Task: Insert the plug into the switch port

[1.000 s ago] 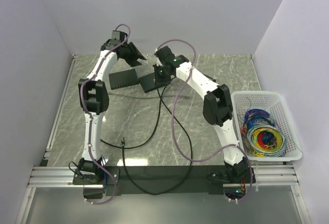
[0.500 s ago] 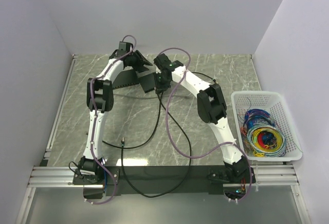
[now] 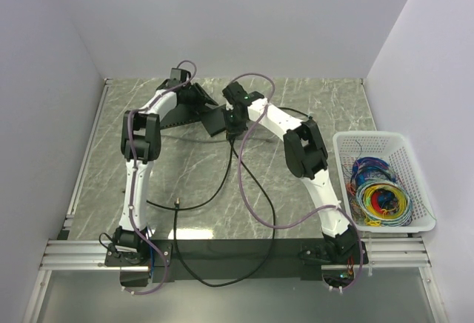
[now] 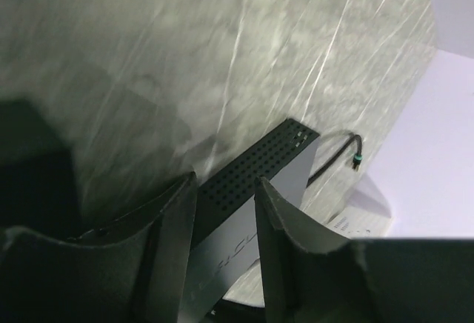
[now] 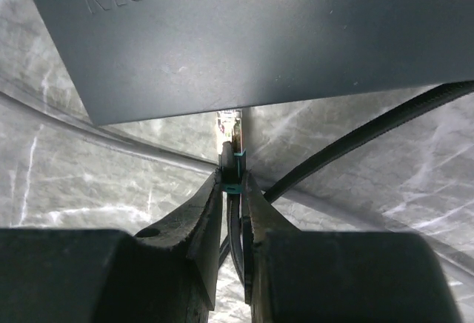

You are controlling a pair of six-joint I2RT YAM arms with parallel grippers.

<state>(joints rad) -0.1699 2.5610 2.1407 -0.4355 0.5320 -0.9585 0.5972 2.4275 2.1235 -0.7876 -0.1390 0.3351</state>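
The switch (image 3: 213, 121) is a flat black box at the back middle of the table. In the right wrist view its grey top (image 5: 259, 34) reads "MERC". My right gripper (image 5: 232, 178) is shut on the plug (image 5: 231, 161), a small connector with a teal collar on a black cable. The plug's pale tip touches the switch's near edge. In the top view the right gripper (image 3: 232, 121) sits at the switch's right side. My left gripper (image 4: 224, 182) is open, its fingers straddling the switch's perforated end (image 4: 252, 164). It sits at the switch's upper left (image 3: 201, 103).
A second black box (image 3: 172, 118) lies left of the switch, partly under the left arm. The black cable runs loose across the marble table to a gold-tipped free end (image 3: 176, 204). A white basket (image 3: 337, 141) of coloured wires stands at the right. Grey walls close in the back and sides.
My left gripper has swung right and down from behind the boxes onto the switch's end. My right gripper has come down to the switch's near edge with the plug. The free cable end has shifted slightly.
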